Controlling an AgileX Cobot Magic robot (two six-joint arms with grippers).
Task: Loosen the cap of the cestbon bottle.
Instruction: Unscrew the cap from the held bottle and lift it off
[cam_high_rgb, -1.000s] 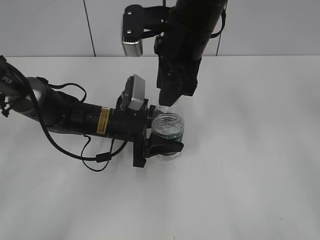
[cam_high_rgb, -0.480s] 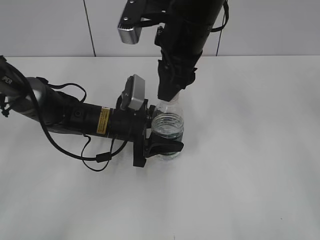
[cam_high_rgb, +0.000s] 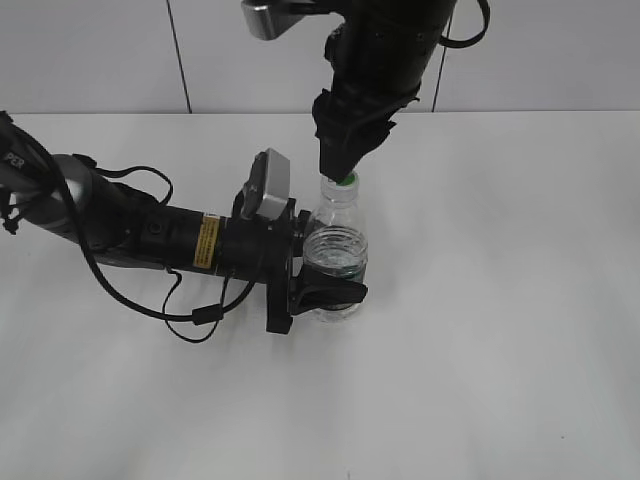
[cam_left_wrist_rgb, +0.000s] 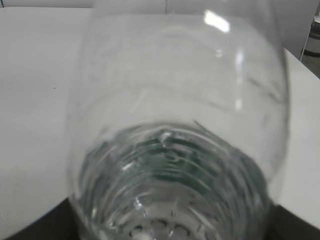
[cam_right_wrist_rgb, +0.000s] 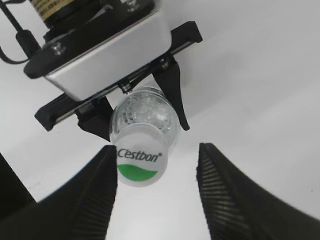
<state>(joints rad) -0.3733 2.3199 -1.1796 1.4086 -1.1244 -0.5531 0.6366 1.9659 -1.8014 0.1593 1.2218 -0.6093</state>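
Left pincer (cam_high_rgb: 322, 268) grips the cestbon bottle (cam_high_rgb: 335, 255); right pincer (cam_right_wrist_rgb: 156, 192) open above cap (cam_right_wrist_rgb: 140, 163).

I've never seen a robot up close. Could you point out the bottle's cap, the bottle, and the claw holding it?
cap (cam_right_wrist_rgb: 139, 167): right wrist view, its printed top.
bottle (cam_high_rgb: 336, 255): exterior view, its clear body.
left gripper (cam_high_rgb: 322, 270): exterior view, fingers clamped around the bottle.

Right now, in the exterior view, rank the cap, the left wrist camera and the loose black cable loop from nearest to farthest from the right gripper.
1. The cap: directly under the right gripper, on top of the cestbon bottle.
2. The left wrist camera: left of the bottle, on the left arm.
3. The black cable loop: lower left, on the table.
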